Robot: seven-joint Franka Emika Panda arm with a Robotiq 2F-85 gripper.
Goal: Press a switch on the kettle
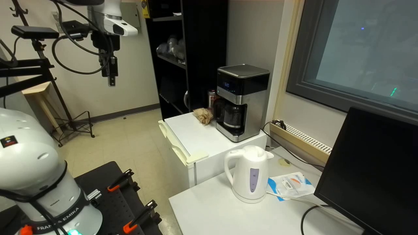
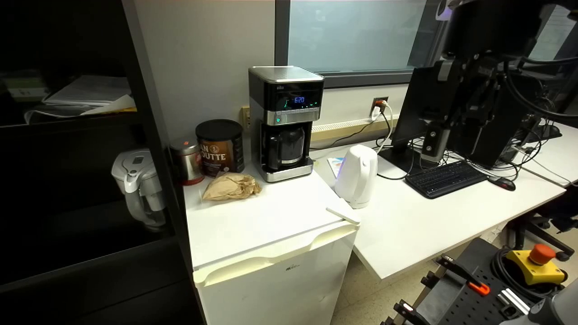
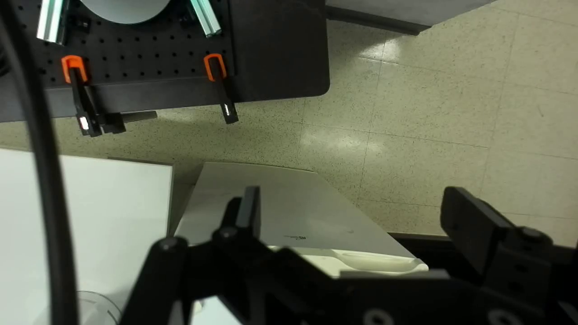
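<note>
The white kettle [image 1: 243, 179] stands upright on the white desk beside the small fridge. Its loop handle points away from the coffee machine side toward the robot in an exterior view [image 2: 356, 176]. In the wrist view a rounded pale part, likely the kettle [image 3: 92, 309], shows at the bottom left, cut off by the frame. I cannot make out the switch in any view. My gripper [image 3: 353, 198] is open and empty, its two fingers wide apart above the fridge front and floor. It hangs high, pointing down, well apart from the kettle in both exterior views [image 1: 111, 78] [image 2: 435, 144].
A black coffee machine [image 1: 243, 101] and a paper bag [image 2: 232, 186] stand on the fridge [image 2: 271, 230]. A monitor [image 1: 375, 169] and keyboard [image 2: 445, 179] are on the desk [image 1: 209, 209]. A white cord runs from the kettle. A black shelf [image 1: 204, 52] stands behind.
</note>
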